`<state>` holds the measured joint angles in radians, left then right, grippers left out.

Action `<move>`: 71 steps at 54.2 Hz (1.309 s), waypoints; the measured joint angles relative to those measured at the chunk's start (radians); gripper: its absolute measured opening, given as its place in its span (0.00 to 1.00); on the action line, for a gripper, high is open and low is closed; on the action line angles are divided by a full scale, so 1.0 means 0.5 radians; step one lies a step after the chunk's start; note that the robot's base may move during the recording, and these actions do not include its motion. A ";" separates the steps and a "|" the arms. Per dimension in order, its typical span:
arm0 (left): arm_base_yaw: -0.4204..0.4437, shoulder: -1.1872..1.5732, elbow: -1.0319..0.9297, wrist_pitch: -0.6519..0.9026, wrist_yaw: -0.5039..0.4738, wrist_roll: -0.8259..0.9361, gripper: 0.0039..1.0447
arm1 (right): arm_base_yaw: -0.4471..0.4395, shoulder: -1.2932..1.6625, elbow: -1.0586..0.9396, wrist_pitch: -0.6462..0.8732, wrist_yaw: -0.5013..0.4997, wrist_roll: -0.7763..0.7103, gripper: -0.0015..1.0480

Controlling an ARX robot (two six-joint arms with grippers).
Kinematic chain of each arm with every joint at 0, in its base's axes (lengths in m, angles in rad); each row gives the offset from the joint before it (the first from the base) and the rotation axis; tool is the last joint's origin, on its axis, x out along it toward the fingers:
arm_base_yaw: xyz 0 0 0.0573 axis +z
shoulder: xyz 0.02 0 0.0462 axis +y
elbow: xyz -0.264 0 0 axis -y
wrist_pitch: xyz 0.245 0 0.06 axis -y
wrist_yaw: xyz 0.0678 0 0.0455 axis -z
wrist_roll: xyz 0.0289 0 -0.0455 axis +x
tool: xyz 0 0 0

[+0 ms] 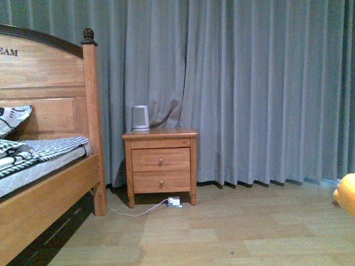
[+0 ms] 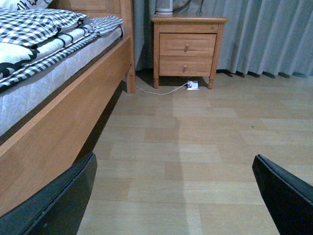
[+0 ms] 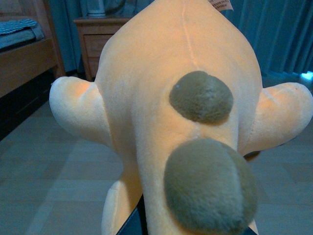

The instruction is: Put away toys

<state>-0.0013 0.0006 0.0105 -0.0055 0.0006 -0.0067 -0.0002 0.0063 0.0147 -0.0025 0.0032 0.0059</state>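
Note:
An orange-yellow plush animal (image 3: 161,98) with two grey-brown patches fills the right wrist view, held off the floor. My right gripper (image 3: 188,230) is shut on it; only a dark finger edge shows beneath the plush. A sliver of the same plush animal (image 1: 346,194) pokes in at the right edge of the front view. My left gripper (image 2: 176,196) is open above bare wooden floor, its two dark fingers (image 2: 58,200) at the picture's lower corners, nothing between them.
A wooden bed (image 1: 50,188) with checked bedding stands on the left. A two-drawer nightstand (image 1: 161,166) beside it carries a small white appliance (image 1: 140,117). A white cable and plug (image 1: 174,202) lie on the floor under it. Grey curtains (image 1: 249,83) cover the back wall.

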 joint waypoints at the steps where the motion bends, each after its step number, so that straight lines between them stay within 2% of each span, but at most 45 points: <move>1: 0.000 0.000 0.000 0.000 0.000 0.000 0.94 | 0.000 0.000 0.000 0.000 0.000 0.000 0.07; 71: -0.001 0.001 0.000 0.000 -0.008 -0.001 0.94 | 0.002 -0.001 -0.001 -0.001 -0.020 -0.001 0.07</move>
<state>-0.0017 0.0010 0.0105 -0.0055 -0.0032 -0.0071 0.0006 0.0059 0.0143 -0.0029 -0.0067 0.0055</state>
